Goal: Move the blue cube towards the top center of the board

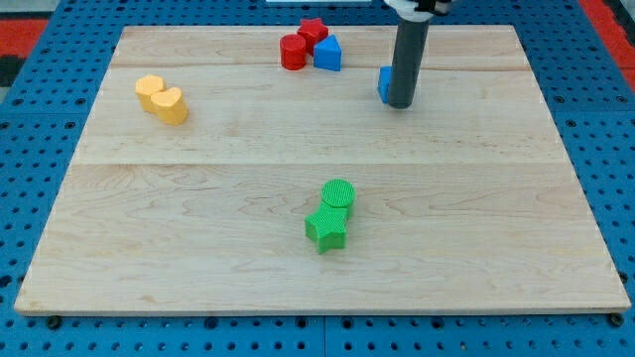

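Observation:
The blue cube (383,84) lies in the upper right part of the wooden board (317,258), mostly hidden behind my rod. My tip (400,103) rests on the board against the cube's right side, just to its right and slightly below it. Only the cube's left face shows past the rod. Further left, near the view's top centre, a second blue block (328,54) with a pointed top sits beside a red cylinder (293,53) and a red star-shaped block (314,32).
Two yellow blocks (162,98) lie touching at the upper left. A green cylinder (338,194) and a green star block (326,229) lie touching below the board's middle. Blue pegboard surrounds the board.

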